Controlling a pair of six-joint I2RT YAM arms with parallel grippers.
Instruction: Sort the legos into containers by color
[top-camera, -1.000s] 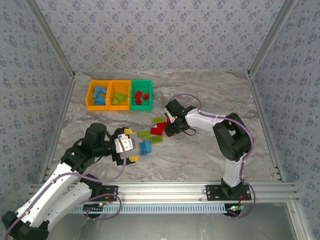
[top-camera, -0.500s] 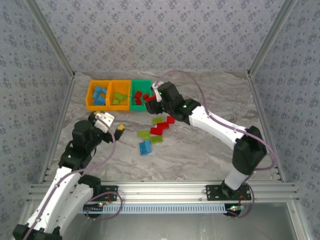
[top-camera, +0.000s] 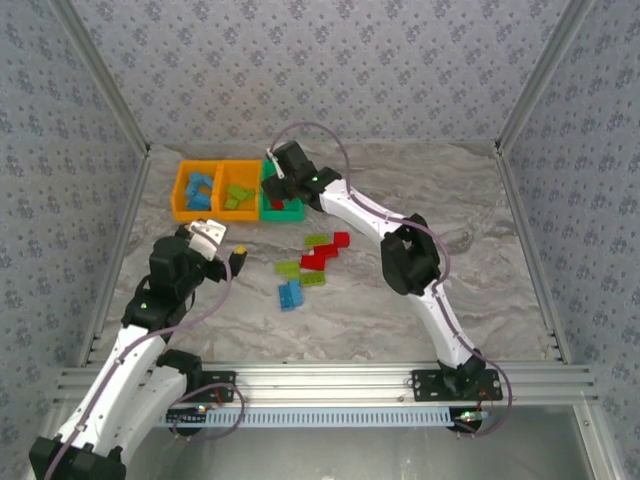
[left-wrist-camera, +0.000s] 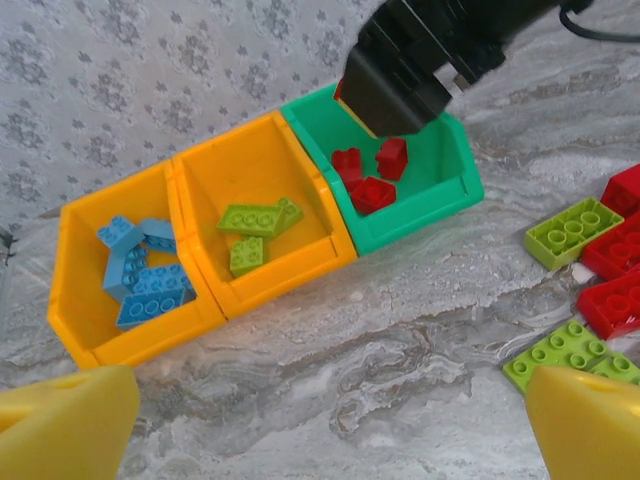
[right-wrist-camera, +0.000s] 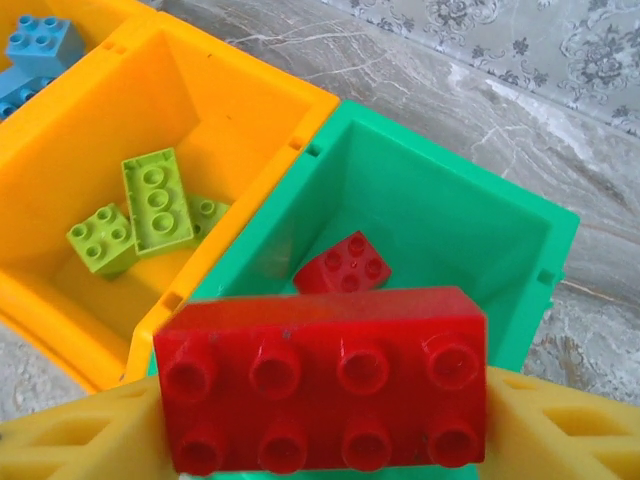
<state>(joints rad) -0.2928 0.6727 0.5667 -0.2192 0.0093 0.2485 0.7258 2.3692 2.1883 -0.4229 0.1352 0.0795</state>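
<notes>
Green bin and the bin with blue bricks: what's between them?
A second orange bin holding lime green bricks, clearest in the left wrist view.

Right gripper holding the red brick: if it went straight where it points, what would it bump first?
Likely the floor of the green bin, or the small red brick lying there. The right gripper, clamping the long red brick, aims into it; depth is unclear.

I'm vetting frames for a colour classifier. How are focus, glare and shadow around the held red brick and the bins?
Right wrist: the red brick is sharp with a mild sheen, and the green bin is evenly lit. Left wrist: the bins are crisp, but the yellow fingertips are soft. Top external: flat light, no glare, loose bricks tiny.
</notes>
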